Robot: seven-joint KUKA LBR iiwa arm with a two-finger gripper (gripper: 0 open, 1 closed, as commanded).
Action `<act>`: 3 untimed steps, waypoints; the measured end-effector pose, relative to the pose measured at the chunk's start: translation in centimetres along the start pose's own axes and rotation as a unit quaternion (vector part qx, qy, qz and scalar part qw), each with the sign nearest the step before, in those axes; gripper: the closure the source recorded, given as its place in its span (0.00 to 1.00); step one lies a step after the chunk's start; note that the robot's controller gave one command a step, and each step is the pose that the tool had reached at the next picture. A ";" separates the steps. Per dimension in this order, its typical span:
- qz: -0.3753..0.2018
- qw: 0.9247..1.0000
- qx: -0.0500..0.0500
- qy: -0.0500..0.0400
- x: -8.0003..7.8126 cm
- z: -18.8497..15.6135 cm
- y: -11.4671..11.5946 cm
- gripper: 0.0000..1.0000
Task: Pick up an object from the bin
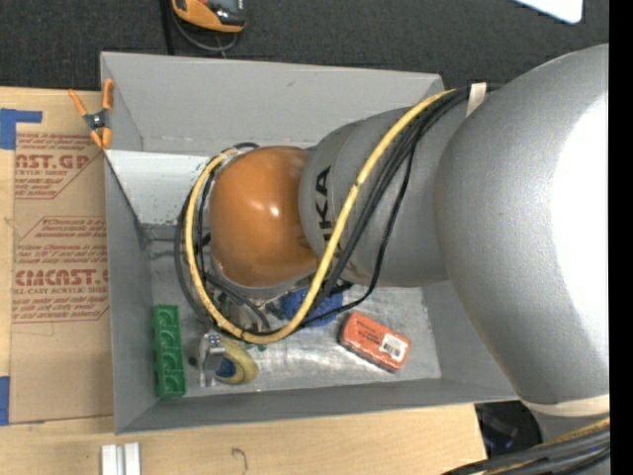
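My gripper (212, 350) shows as a small metal part under the arm's wrist, low over the bin's front left floor. Right beside it, touching or nearly so, lies a yellowish ring-shaped thing with a blue inside (237, 366). I cannot tell whether anything is held. A green ridged block (168, 350) lies lengthwise along the left wall, a short way left of the gripper. A blue thing (297, 305) peeks out from under the wrist, mostly hidden.
An orange flat packet with a white label (375, 341) lies on the floor at the front right. The arm, its orange cover and its cables hide the bin's middle and back. Walls stand close on the left and front.
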State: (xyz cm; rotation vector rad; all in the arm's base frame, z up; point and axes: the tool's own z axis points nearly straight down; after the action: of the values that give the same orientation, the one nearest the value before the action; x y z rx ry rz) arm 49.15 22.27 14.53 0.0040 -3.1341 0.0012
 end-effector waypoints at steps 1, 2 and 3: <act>0.001 1.000 -0.001 -0.004 -0.2 -0.4 -0.1 0.00; -0.055 0.998 -0.001 -0.005 -3.5 3.2 -5.0 0.00; -0.152 0.988 0.001 -0.004 -2.1 1.3 -0.9 0.00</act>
State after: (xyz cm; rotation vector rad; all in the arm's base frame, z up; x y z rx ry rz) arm 51.29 21.40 13.18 0.4822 -3.1044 0.0018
